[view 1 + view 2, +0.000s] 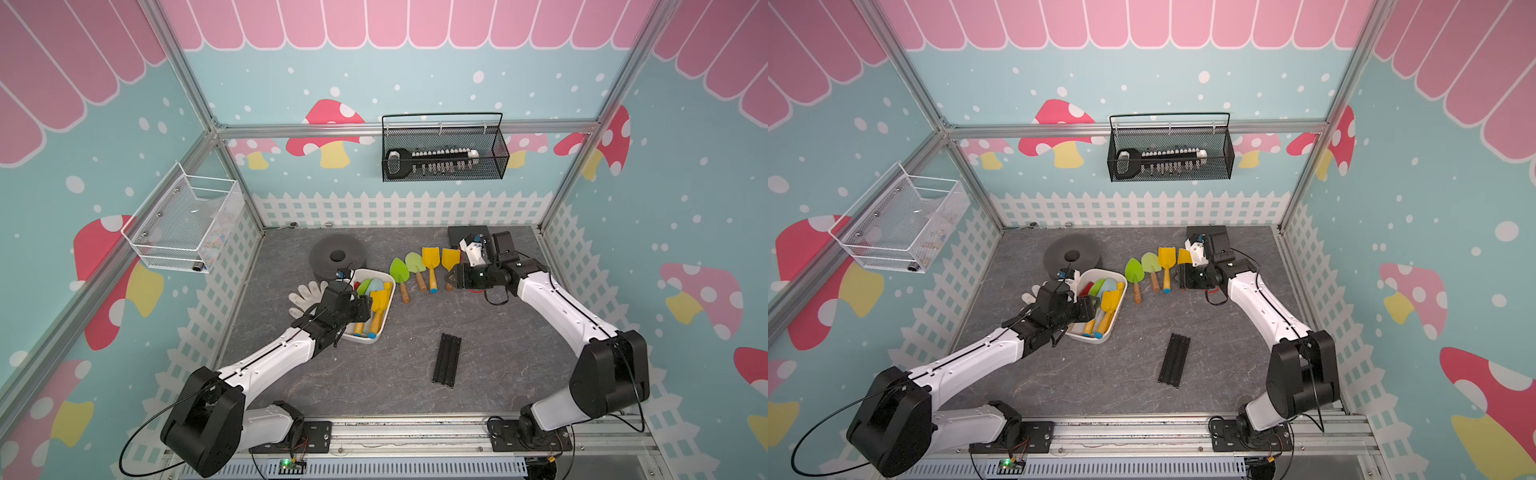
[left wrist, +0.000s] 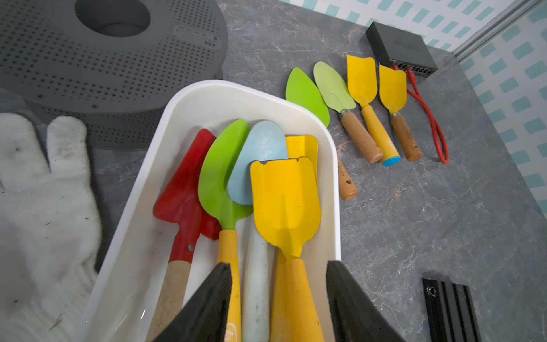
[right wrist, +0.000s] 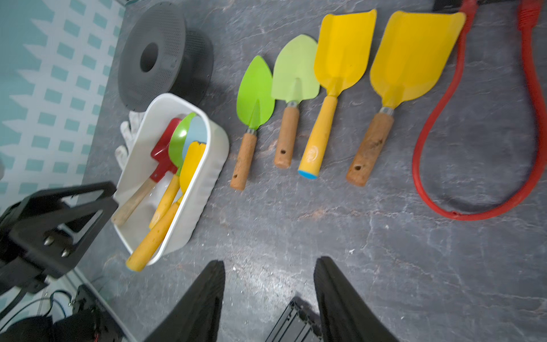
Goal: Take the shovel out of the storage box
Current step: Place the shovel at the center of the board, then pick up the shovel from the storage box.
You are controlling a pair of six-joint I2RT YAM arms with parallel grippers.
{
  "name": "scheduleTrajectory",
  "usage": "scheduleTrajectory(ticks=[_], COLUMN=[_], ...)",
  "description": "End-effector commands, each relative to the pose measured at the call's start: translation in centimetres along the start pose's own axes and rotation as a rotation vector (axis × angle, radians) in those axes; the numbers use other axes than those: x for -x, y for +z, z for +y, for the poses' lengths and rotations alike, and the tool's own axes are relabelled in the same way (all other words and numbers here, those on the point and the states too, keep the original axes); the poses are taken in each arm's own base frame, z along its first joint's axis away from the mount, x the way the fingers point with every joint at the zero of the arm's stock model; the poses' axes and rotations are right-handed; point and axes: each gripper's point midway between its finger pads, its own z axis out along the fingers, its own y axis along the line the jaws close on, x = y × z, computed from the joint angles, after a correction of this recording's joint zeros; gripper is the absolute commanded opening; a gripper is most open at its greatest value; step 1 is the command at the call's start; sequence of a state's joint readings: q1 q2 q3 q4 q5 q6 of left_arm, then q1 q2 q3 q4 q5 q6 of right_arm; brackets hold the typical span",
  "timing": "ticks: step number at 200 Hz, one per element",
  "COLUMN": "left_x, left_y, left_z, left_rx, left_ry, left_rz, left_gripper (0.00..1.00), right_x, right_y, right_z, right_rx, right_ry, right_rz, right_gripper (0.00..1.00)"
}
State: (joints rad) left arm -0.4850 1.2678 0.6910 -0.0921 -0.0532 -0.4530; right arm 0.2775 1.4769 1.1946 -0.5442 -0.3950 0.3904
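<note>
The white storage box [image 1: 365,338] [image 2: 213,91] stands left of centre on the grey table. Several toy shovels lie in it. A yellow shovel [image 2: 285,204] is on top, with green [image 2: 219,177], red [image 2: 185,192] and light blue [image 2: 263,148] ones beside and under it. My left gripper [image 2: 278,265] [image 1: 365,309] hovers open over their handles, its fingers straddling the yellow and pale handles and holding nothing. My right gripper [image 3: 270,260] [image 1: 451,276] is open and empty above the bare table at the back right.
Several shovels [image 3: 256,91] [image 3: 411,56] lie in a row right of the box. A grey spool [image 1: 337,255] and white glove [image 1: 305,297] are near the box. A black bar [image 1: 446,359] lies centre-front. A black switch [image 1: 467,235] with red cable [image 3: 444,118] sits behind.
</note>
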Motion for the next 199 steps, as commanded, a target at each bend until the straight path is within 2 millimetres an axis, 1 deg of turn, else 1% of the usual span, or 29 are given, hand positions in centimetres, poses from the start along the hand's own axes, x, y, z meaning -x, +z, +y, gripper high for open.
scheduleTrajectory(ticks=[1, 22, 38, 64, 86, 108, 135, 162, 199], left_x=[0.3, 0.0, -0.5, -1.2, -1.8, -2.2, -2.8, -3.4, -4.6], left_y=[-0.3, -0.5, -0.6, -0.3, 0.3, 0.7, 1.0, 1.2, 2.1], left_z=[0.6, 0.6, 1.0, 1.4, 0.1, -0.9, -1.8, -2.2, -2.1], left_rx=[0.063, 0.073, 0.095, 0.112, 0.049, 0.010, -0.025, -0.019, -0.004], left_ry=[-0.022, -0.027, -0.025, -0.007, 0.006, 0.002, 0.000, 0.017, 0.027], left_rz=[0.018, 0.040, 0.052, 0.075, 0.121, 0.151, 0.193, 0.223, 0.290], left_gripper=[0.56, 0.56, 0.55, 0.55, 0.55, 0.55, 0.54, 0.51, 0.49], right_x=[-2.6, -4.2, -4.8, -5.7, -6.5, -6.8, -7.0, -7.1, -7.3], right_y=[-1.1, -1.4, -1.3, 0.1, 1.2, 1.9, 2.3, 2.4, 2.6], right_z=[0.8, 0.9, 0.9, 0.3, 0.1, 0.0, -0.1, -0.3, -0.6], right_rx=[0.037, 0.045, 0.053, 0.059, 0.073, 0.073, 0.064, 0.055, 0.042], right_ry=[-0.052, -0.069, -0.074, -0.067, -0.053, -0.052, -0.057, -0.060, -0.061], right_rz=[0.037, 0.047, 0.048, 0.057, 0.100, 0.116, 0.127, 0.126, 0.133], right_gripper=[0.55, 0.55, 0.55, 0.54, 0.54, 0.54, 0.54, 0.54, 0.54])
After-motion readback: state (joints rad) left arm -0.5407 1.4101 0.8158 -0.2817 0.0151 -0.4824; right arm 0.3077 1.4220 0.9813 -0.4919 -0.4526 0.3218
